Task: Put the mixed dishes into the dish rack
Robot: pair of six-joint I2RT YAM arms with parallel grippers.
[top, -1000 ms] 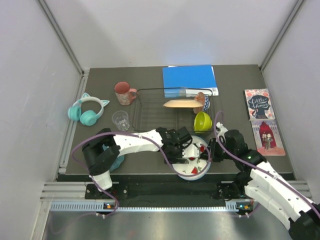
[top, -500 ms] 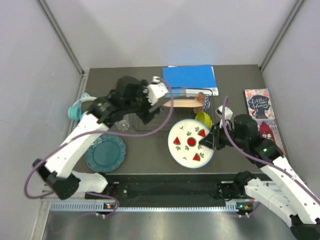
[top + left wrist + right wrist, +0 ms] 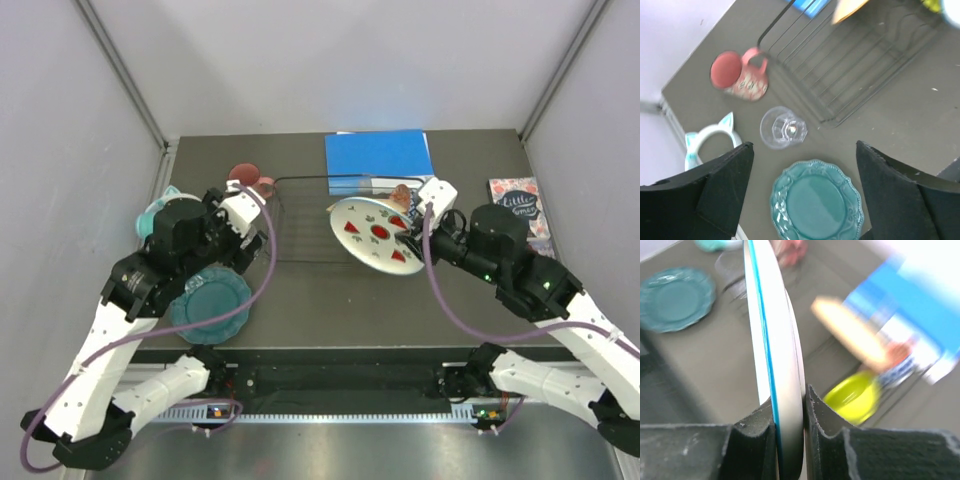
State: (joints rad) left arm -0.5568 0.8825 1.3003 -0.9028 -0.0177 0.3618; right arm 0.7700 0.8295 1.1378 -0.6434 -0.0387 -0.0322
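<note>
Two hands hang over the dark worktop (image 3: pixel 320 300). On the left, the left hand (image 3: pixel 803 150) is held above the surface with its fingers (image 3: pixel 715 185) spread wide and nothing between them. Directly beneath it the teal scalloped plate (image 3: pixel 816 202) lies flat on the worktop. Just beyond the plate stands the clear cup (image 3: pixel 783 127), and farther out, toward this hand's left, is the pink mug (image 3: pixel 737 75). The teal cat-ear headphones (image 3: pixel 705 142) lie close by the left finger. Beyond this hand and to its right stands the dish rack (image 3: pixel 850 75). The right hand (image 3: pixel 789 410) is clamped on the rim of the white plate with red watermelon slices (image 3: pixel 372 235), holding it tilted in the air over the right part of the rack. Past the held plate, on this hand's right, the peach bird-pattern plate (image 3: pixel 850 332) and the yellow-green bowl (image 3: pixel 852 395) both show blurred, the bowl the nearer of the two.
</note>
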